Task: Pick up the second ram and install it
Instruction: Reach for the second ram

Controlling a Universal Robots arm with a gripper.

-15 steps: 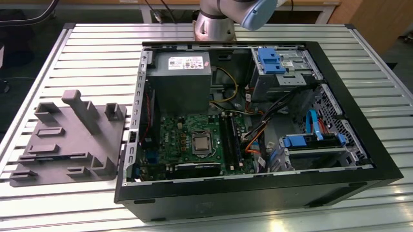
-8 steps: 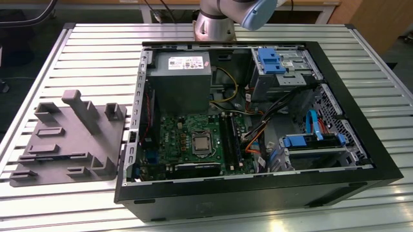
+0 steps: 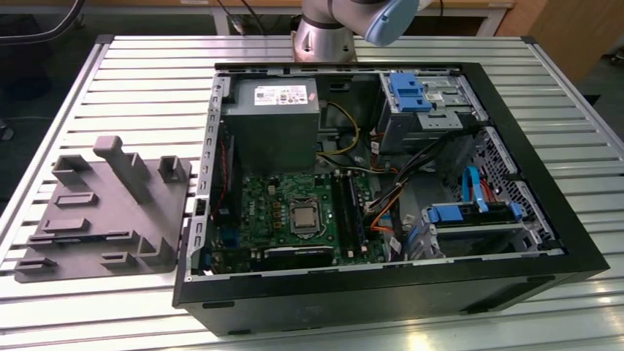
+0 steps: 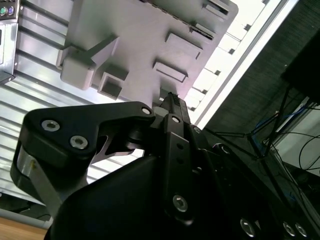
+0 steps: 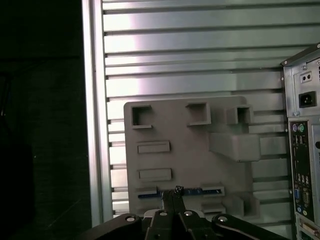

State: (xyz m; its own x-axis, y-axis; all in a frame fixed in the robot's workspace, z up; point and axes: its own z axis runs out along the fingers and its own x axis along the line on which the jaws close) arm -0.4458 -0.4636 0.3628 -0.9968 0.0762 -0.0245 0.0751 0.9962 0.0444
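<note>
The second ram [image 5: 200, 191] stands on edge in a slot of the grey moulded tray [image 5: 170, 125], showing as a thin dark and blue strip in the first wrist view. My gripper [image 5: 173, 192] hovers well above the tray, and its tips overlap the middle of that strip in the picture. Its two fingers are pressed together with nothing between them. In the second wrist view the shut gripper [image 4: 170, 100] points at the tray [image 4: 145, 35]. In the exterior view the tray [image 3: 98, 219] lies at the left, beside the open computer case [image 3: 390, 292].
The case lies on its side on a slatted metal table [image 3: 146, 73]. Inside are the green motherboard [image 3: 283, 212] with long black sockets [image 3: 343, 208], a grey power supply [image 3: 271, 124], loose cables and blue drive brackets [image 3: 410, 91]. The tray has one tall upright post [image 3: 122, 164].
</note>
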